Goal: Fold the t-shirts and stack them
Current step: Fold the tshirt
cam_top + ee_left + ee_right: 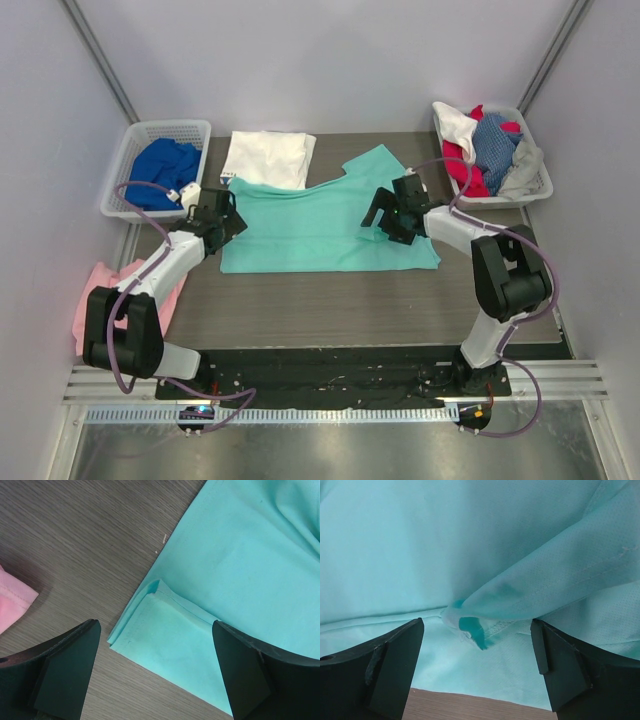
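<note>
The mint-green t-shirt is laid flat in the middle of the table, with one sleeve poking out at the far right. A white t-shirt is seen folded just behind it.

The left gripper is held wide open over the green shirt's left edge, where a small folded corner is seen. The right gripper is spread wide too, with nothing held, above a bunched fold near the right side.

For a neat fold, both sides should be pinched together, low to the table, so that every layer is caught. The bunched part should be smoothed first, or a lumpy fold may be made. The pink cloth should be left alone.
</note>
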{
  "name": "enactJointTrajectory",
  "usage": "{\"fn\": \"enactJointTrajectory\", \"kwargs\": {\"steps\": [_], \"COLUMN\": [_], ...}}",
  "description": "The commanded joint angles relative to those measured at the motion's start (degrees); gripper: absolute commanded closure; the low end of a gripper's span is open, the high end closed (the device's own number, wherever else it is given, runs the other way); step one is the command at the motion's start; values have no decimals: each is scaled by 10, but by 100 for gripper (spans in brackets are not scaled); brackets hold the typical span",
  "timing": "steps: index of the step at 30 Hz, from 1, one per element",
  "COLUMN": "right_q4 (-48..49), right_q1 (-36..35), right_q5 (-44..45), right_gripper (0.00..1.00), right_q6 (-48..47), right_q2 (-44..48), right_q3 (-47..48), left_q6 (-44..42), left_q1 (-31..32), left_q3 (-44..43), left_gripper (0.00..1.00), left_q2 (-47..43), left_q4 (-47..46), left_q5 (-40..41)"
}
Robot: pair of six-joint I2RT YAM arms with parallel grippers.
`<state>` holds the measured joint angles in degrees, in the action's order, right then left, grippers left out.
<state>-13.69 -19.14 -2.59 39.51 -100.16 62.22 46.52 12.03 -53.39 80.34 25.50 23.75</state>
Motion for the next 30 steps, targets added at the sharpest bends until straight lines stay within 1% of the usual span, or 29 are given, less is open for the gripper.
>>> {"fn": "enactJointTrajectory", "kwargs": {"steps": [1,17,23,26,30], "right_q4": [26,28,30,34,38], "right_q1": [-4,-3,-3,-4,-4], "right_q5": [-6,-10,-8,-2,1], "right_gripper": [2,2,2,2,2], "right_q6": [5,0,-5,-7,-8], "right_q2": [-15,-59,-92,-108,-134], "right_q3": [32,96,129,154,214], "left_q6": [3,1,-1,-3,-6], "left_q1": [2,2,3,3,3], "left_q3": [-1,-8,-9,-8,-8], "left_gripper": [0,0,0,0,0], "left_q2": [-12,-10,-17,-23,-30], "left_q4": [-13,-6,6,10,14], "left_q5": [2,7,17,19,22]}}
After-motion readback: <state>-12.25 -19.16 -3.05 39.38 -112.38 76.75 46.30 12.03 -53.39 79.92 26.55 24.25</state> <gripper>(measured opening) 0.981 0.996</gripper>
